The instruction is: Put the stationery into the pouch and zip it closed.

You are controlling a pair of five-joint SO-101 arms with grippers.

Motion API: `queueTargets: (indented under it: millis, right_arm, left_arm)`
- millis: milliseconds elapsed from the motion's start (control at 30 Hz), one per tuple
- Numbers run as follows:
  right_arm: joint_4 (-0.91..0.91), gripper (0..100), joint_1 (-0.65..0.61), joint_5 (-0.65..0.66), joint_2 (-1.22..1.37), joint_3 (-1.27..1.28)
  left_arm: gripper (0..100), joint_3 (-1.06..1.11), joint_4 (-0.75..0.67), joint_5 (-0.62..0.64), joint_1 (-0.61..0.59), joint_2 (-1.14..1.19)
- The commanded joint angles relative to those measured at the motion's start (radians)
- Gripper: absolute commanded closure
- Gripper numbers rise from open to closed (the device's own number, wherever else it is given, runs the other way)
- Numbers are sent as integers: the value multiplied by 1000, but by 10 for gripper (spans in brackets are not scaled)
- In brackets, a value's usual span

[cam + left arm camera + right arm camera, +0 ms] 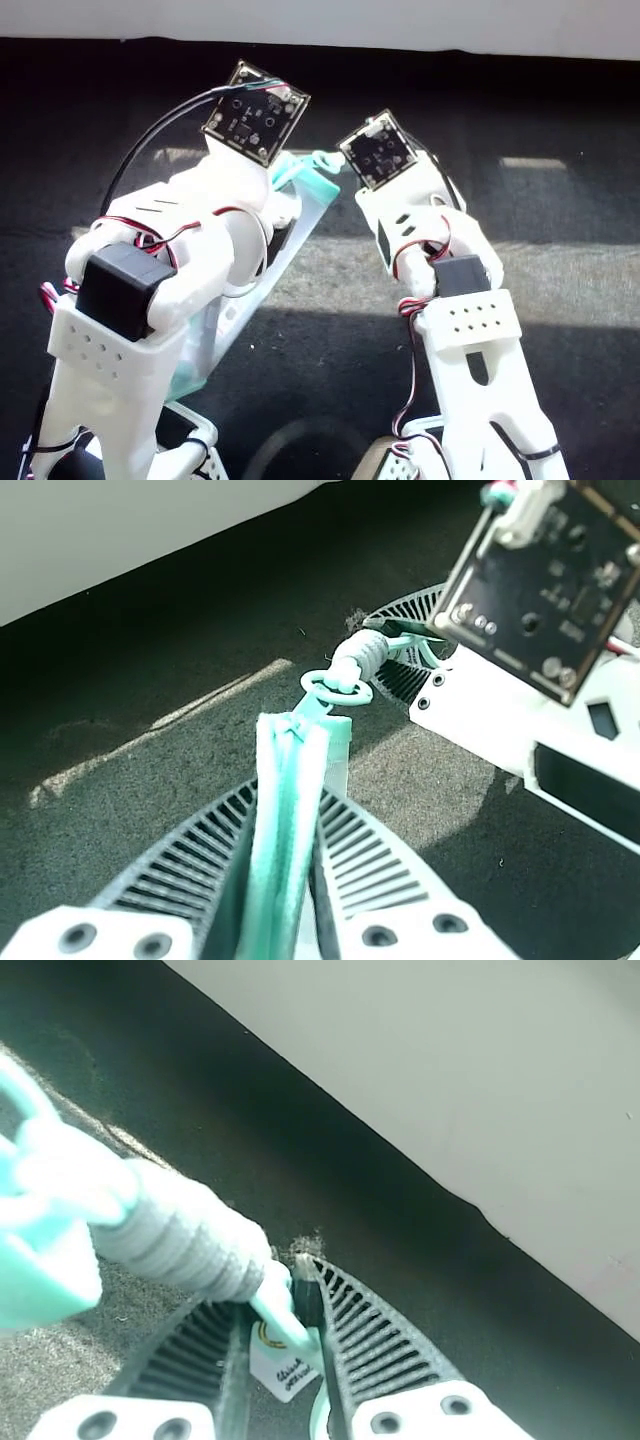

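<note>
The mint-green pouch (300, 215) hangs slantwise above the dark worktop (560, 230), lifted clear of it and stretched between two robot arms. The left tool (290, 810) is clamped on the pouch's top edge, with the two lips of the opening pressed together between its ribbed fingers (190, 860). At the end of the pouch sits the zip pull (335, 688), a mint ring running into a grey-wrapped cord. The right tool (285, 1290) is pinched tight on the thin mint tail of that pull, beside a small white label (285, 1365), and the line from pouch to pull looks taut. The closing step appears to be in hand or nearly finished. The ring lies right at the end of the pouch, and the stretch of opening seen from the left wrist looks shut, though the rest of the zip is hidden behind the left arm, so it cannot be confirmed as closed all the way. The pouch's contents cannot be made out: its pale side wall in the high view gives no clear outline of pens or other stationery. If the filling is done, what likely remains is drawing the pull to its stop, should any travel be left, then letting go and setting the pouch down.
</note>
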Motion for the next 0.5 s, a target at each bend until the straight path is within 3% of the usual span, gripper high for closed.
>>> queueTargets:
  millis: [0, 467]
  right_arm:
    - [1, 993, 105, 8, 27, 64]
    - [-85, 993, 125, 6, 243, 61]
  left_arm:
    - [989, -53, -46, -3, -64, -173]
    - [989, -173, -29, -5, -104, -173]
